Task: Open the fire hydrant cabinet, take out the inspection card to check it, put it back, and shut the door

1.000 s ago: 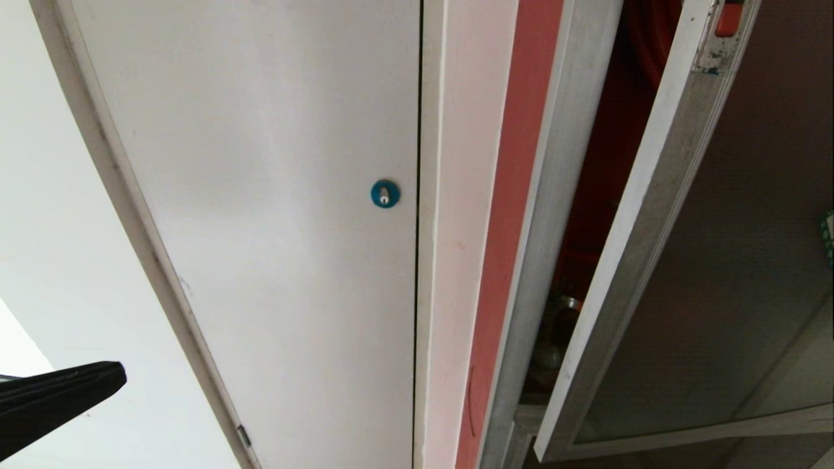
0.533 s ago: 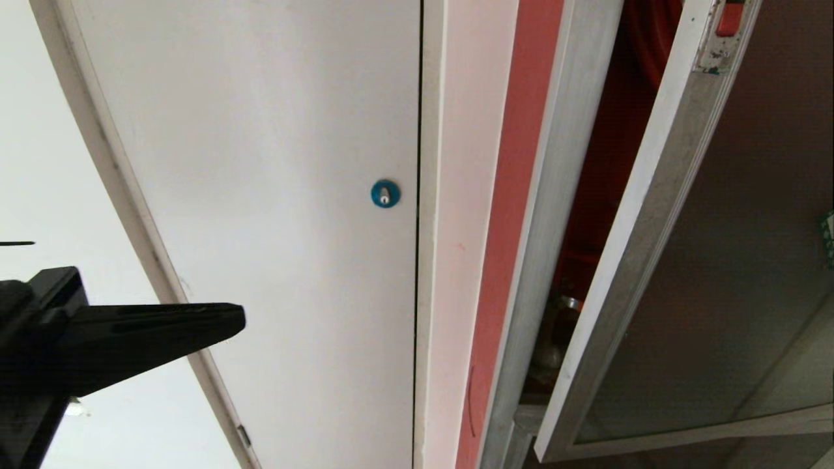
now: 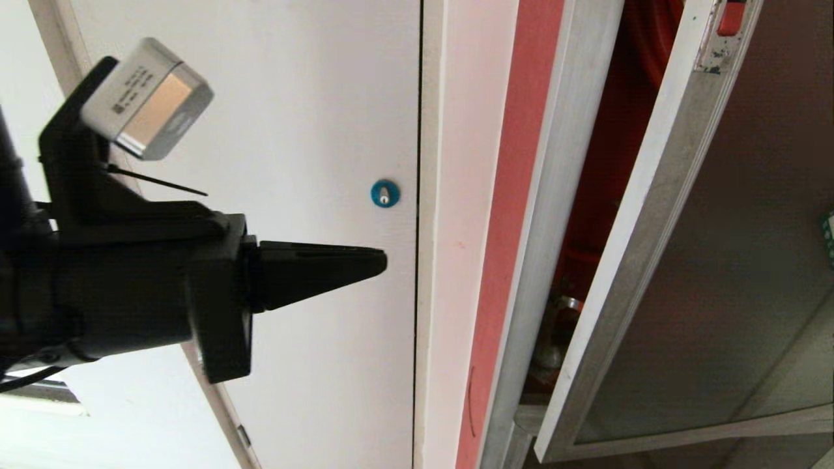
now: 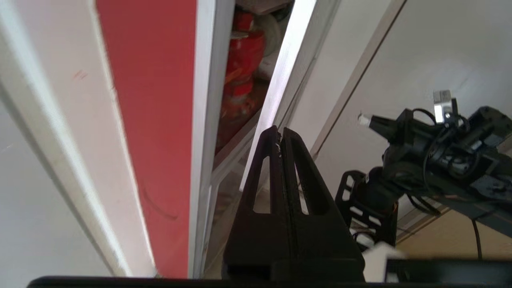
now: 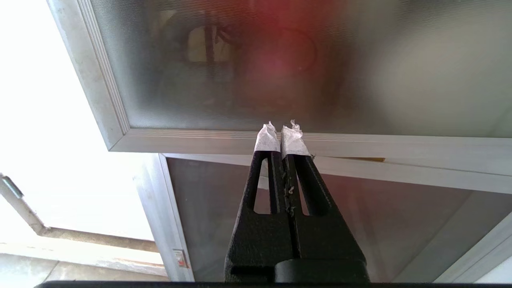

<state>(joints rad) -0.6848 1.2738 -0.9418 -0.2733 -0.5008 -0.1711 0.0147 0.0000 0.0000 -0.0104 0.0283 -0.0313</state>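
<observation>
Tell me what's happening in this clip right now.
The robot faces a fire hydrant cabinet whose tinted glass door stands partly open, showing red equipment inside. The left gripper, shut and empty, has swung in from the left edge of the head view and now points across the white door with the round blue lock toward the cabinet's gap. The right gripper, also shut and empty, sits by the door's lower frame. No inspection card is visible.

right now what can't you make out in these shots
- Inspection card: in no view; the door, only ajar, leaves a narrow gap into the fire hydrant cabinet.
- Green-edged sticker: cut off by the head view's right edge.
- Cabinet interior: head and left wrist views show only a sliver with the red valve.
- Right end effector: outside the head view.
</observation>
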